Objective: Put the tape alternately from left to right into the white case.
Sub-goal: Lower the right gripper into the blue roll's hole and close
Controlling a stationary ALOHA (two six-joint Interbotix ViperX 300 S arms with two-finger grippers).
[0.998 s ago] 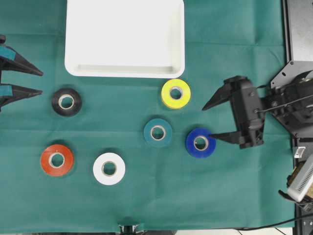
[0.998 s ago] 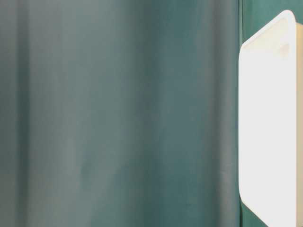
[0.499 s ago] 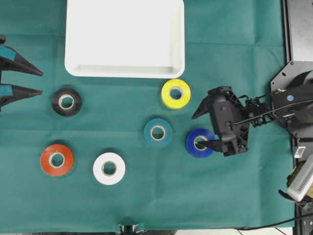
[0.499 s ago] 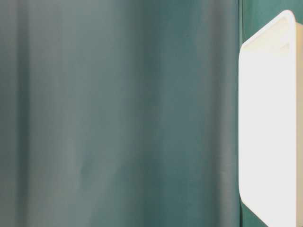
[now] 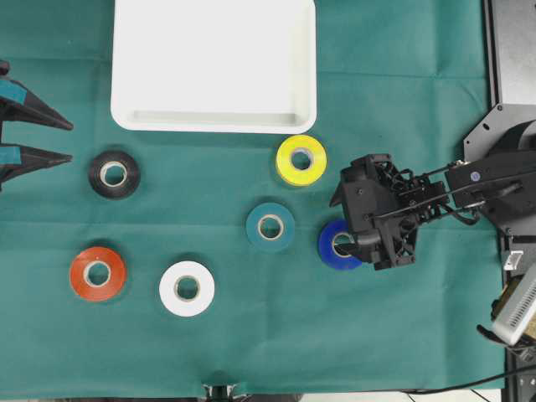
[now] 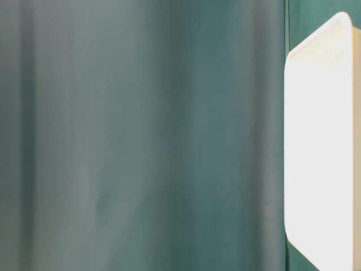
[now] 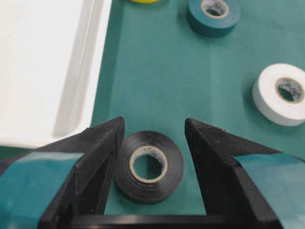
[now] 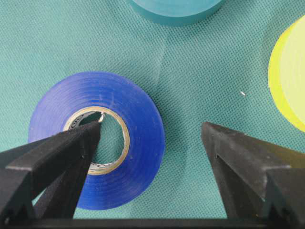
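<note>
The right hand (image 8: pixel 150 136) gapes wide, 1 finger inside the blue tape (image 8: pixel 97 138) core, gripping nothing.

Six tape rolls (image 5: pixel 270 226) lie scattered below the white case (image 5: pixel 213 124).

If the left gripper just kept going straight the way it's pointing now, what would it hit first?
Most likely the cloth beyond the black tape roll. In the left wrist view the roll lies flat on the cloth below the open left gripper's path, centred between the fingertips. How far ahead is hard to judge.
</note>
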